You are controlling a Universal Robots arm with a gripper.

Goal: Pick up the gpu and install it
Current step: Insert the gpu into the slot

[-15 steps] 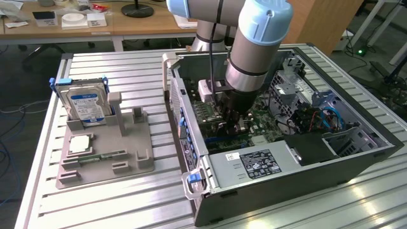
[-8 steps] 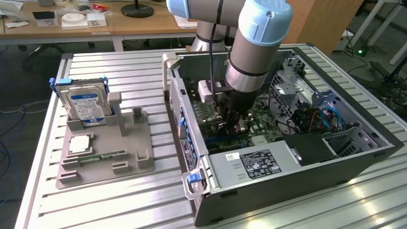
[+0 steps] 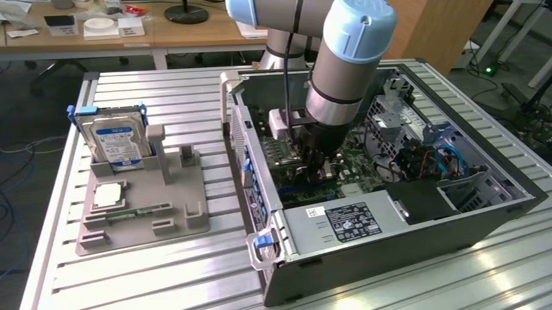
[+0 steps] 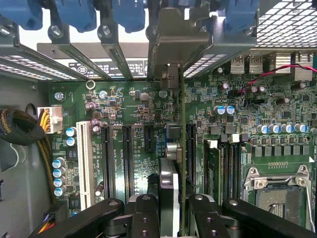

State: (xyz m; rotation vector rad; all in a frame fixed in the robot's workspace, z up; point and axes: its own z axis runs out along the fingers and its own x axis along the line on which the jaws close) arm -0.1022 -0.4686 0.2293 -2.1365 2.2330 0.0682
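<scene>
My gripper (image 4: 171, 218) is shut on the gpu (image 4: 182, 148), a thin dark card seen edge-on between the two black fingers (image 4: 143, 213). The card stands on edge over the green motherboard (image 4: 133, 109), running along a black expansion slot (image 4: 190, 148). Its silver bracket (image 4: 176, 34) sits at the case's rear slot openings, between the blue latches. In the exterior view the arm reaches down into the open computer case (image 3: 388, 219), with the gripper (image 3: 315, 161) low over the motherboard (image 3: 353, 171). I cannot tell whether the card is seated in the slot.
A grey holder (image 3: 138, 213) stands at the exterior view's left and carries a hard drive (image 3: 116, 142) with a blue label and a narrow green memory stick (image 3: 138, 212). Inside the case are the power supply (image 3: 345, 223), a white slot (image 4: 84, 158), the processor socket (image 4: 277, 193) and a cable bundle (image 4: 20, 129).
</scene>
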